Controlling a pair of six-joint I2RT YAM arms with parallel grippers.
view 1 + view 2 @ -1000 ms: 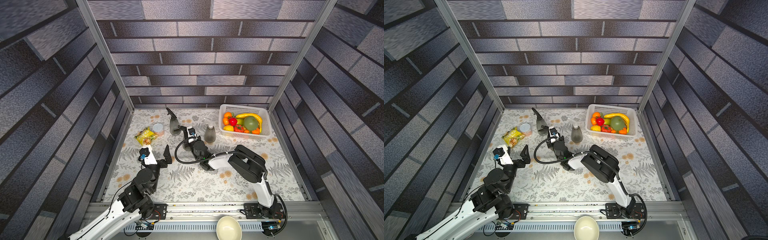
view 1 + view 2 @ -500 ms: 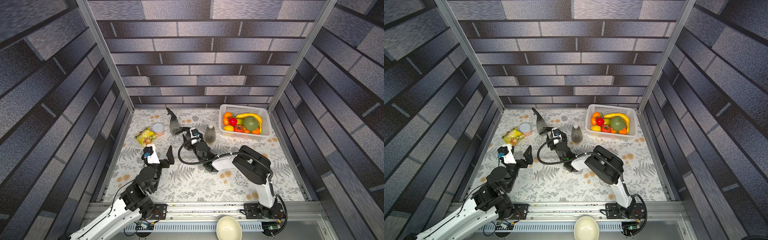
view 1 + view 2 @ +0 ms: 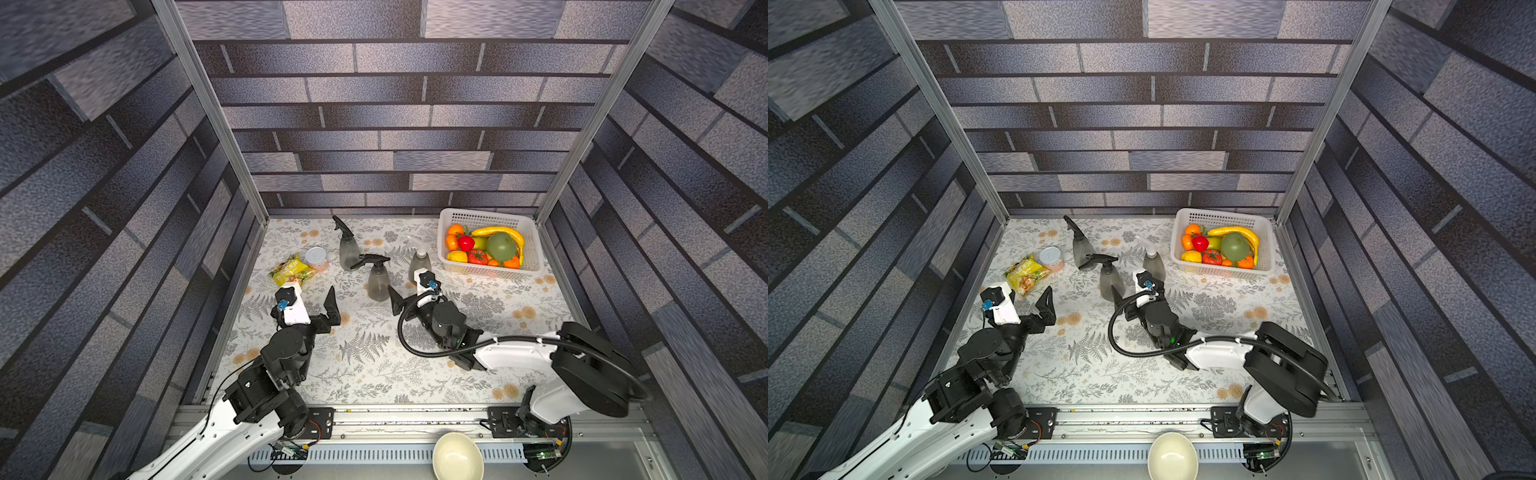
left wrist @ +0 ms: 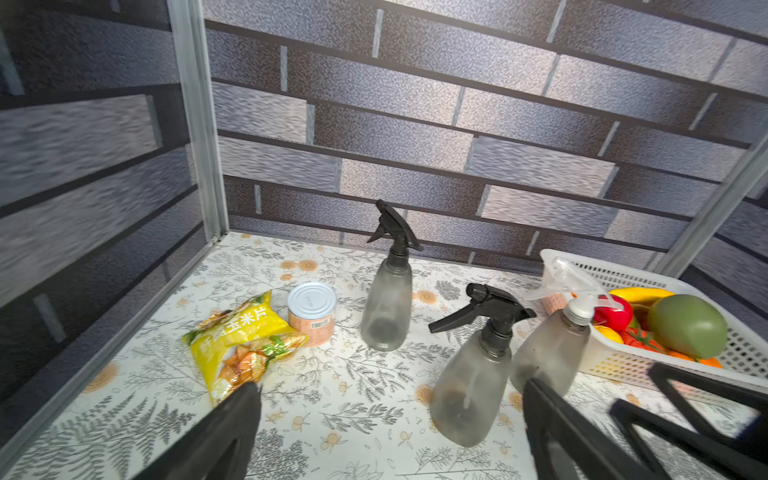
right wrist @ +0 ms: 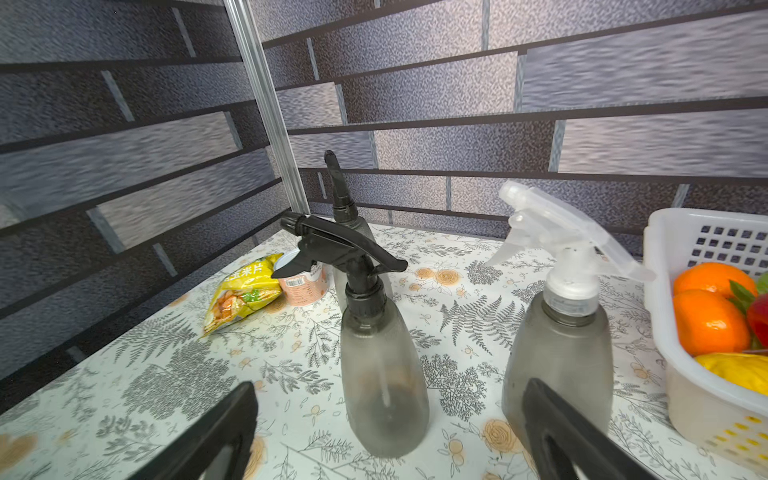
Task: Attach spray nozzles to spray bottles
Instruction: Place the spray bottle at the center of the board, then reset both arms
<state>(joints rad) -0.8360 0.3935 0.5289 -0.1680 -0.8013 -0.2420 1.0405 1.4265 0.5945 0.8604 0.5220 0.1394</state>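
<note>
Spray bottles (image 3: 377, 286), three in number, stand upright in the rear half of the table (image 3: 374, 374), each with one of the spray nozzles (image 3: 370, 262) seated on its neck. How tightly the collars sit cannot be determined.

The translucent white nozzle (image 5: 569, 232) is faint in both top views and distinct in the right wrist view. There the rear bottle (image 3: 348, 253) is mostly hidden behind the middle bottle (image 5: 382, 374).

Left gripper (image 3: 311, 291) and right gripper (image 3: 409, 286) have their fingers spread wide and grip nothing.

The basket (image 3: 490, 271) stands near the white-nozzled bottle. Bare cloth extends from the arms to the near rail.
</note>
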